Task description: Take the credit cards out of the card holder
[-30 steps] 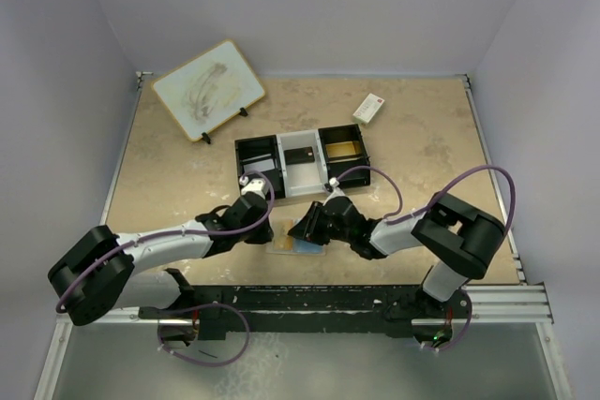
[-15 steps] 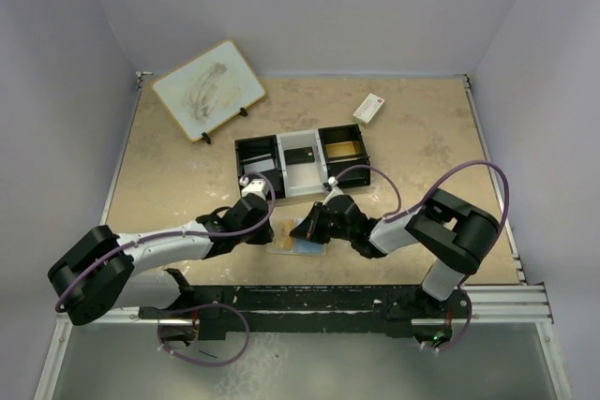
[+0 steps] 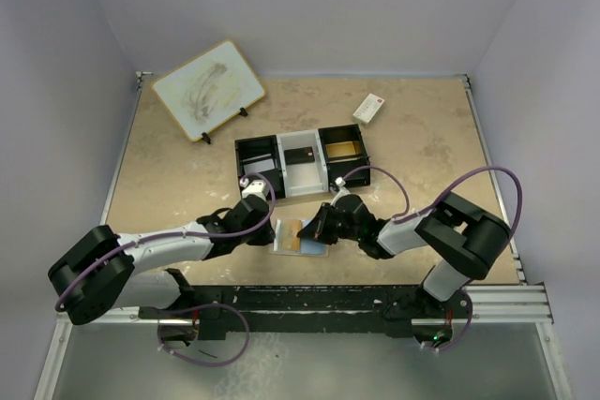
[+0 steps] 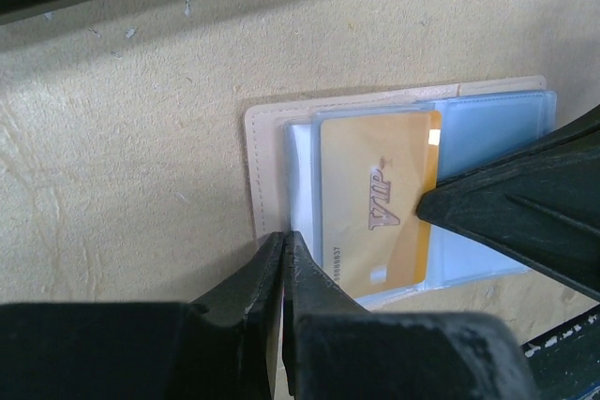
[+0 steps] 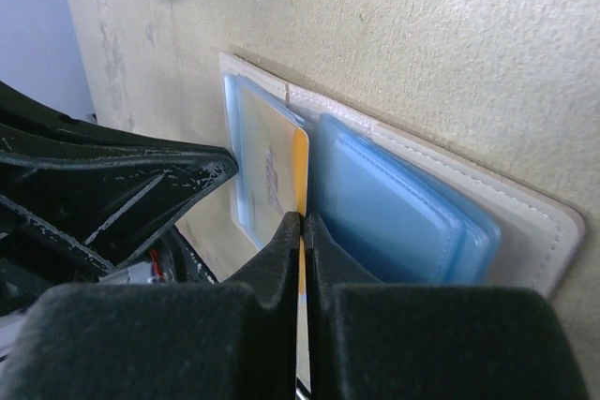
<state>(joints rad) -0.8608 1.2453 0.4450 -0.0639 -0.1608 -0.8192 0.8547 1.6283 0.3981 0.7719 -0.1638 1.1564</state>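
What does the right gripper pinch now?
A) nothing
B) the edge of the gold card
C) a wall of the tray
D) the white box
B: the right wrist view shows the right gripper shut with the edge of the gold card between its fingertips, over the open card holder.

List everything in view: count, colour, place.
card holder: 1, tan with pale blue sleeves, lying open, table's near centre
VIP card: 1, gold, on the open holder
tray: 1, black ends and white middle, three compartments, table centre
box: 1, white with red mark, far right
board: 1, white, wood-rimmed, propped far left
table: 1, beige
left gripper: 1, black, shut, tips at the holder's edge
right gripper: 1, black, shut on the VIP card's edge
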